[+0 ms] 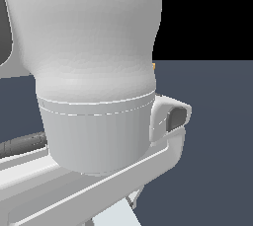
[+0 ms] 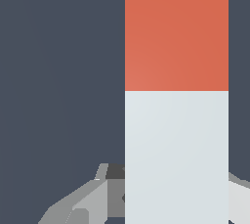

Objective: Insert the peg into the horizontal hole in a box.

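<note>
Filling most of the exterior view, the arm (image 1: 94, 72) blocks nearly everything; only a sliver of pale surface at the bottom centre and a tiny orange speck at its right edge show past it. The speck is part of the box; the hole is not visible in either view.

Close to the wrist camera, the peg (image 2: 177, 96) is a wide flat-faced bar, its red-orange end toward the far side and its grey-white part running down between the fingers (image 2: 83, 201) of the gripper (image 2: 177, 203). Grey finger parts show on both sides of the pale section, so the jaws seem closed on the peg, though the contact itself is hidden.

For a good insertion, I judge the bar should be kept level and square to the hole, red end leading, and advanced slowly so the corners do not catch the rim.
</note>
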